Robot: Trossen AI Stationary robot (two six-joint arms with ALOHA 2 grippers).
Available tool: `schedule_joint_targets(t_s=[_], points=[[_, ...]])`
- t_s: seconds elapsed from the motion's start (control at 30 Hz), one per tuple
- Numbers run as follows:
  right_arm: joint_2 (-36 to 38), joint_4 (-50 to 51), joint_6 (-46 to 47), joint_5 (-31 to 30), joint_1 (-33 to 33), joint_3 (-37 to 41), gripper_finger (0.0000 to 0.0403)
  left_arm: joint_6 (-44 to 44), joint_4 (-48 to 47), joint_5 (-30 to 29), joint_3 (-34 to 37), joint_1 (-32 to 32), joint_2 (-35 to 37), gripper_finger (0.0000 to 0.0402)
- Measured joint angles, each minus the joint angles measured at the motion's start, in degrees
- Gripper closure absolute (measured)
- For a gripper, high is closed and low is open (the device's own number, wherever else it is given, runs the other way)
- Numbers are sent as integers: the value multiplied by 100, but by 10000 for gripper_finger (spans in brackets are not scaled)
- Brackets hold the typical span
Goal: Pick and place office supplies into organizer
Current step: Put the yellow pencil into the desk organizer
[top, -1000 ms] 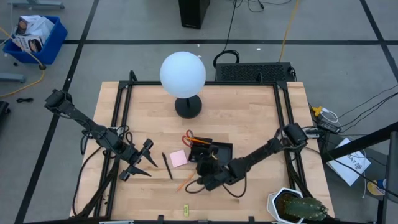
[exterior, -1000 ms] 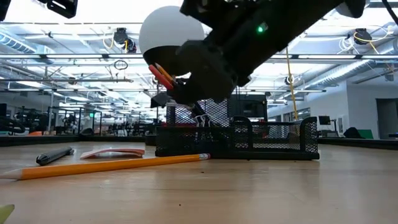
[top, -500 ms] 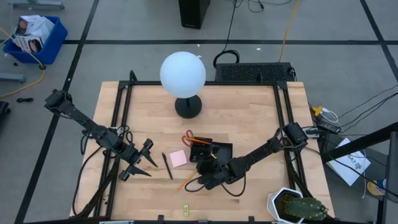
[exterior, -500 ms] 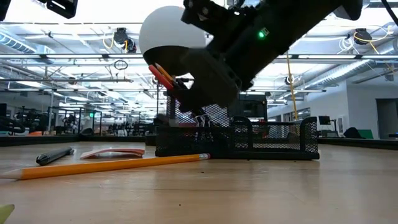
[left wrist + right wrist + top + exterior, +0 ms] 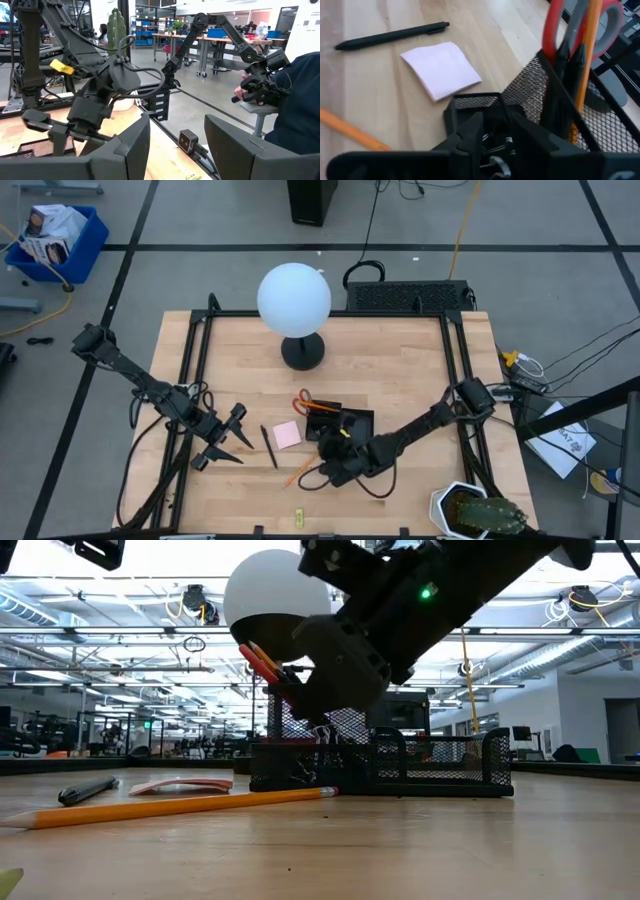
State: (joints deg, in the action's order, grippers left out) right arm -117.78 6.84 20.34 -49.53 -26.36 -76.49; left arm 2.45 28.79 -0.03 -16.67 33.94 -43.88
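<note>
The right gripper [image 5: 492,150] is open and empty over the black mesh organizer [image 5: 520,97]. Left gripper [image 5: 236,436] is parked apart, fingers spread, nothing held.

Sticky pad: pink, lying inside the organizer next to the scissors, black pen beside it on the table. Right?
Not inside. The pink sticky pad lies on the bare table, just outside the organizer, as the high view shows. The scissors do stand in the organizer, and the black pen lies on the table beside the pad.
</note>
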Motion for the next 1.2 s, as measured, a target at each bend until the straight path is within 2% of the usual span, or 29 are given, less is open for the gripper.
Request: schedule_joint_targets(t_s=[0.13,0.2,0.27,0.4,0.47,0.6,0.77,0.9,1.2], points=[[0,-81,-1,11,-90,0,313,-1,-21,0,0,1,0,206],[0,-310,-78,206,-144,0,312,-1,-21,0,0,1,0,206],[2,-566,-347,828,-185,0,312,-1,-23,0,0,1,0,206],[2,-1179,-804,2619,-194,0,317,-41,-25,0,0,1,0,206],[2,-1332,-917,3024,-161,-2,320,-43,-25,0,2,0,0,206],[2,-1349,-1259,3037,-73,-2,323,-43,-25,0,2,1,0,206],[2,-1551,-1369,3917,230,221,319,-43,-25,-2,2,-1,0,206],[2,-1655,-1356,4319,479,486,311,-36,-23,-2,2,0,0,206],[9,-2233,-1827,4353,572,1033,265,-45,-21,-2,2,0,0,206]])
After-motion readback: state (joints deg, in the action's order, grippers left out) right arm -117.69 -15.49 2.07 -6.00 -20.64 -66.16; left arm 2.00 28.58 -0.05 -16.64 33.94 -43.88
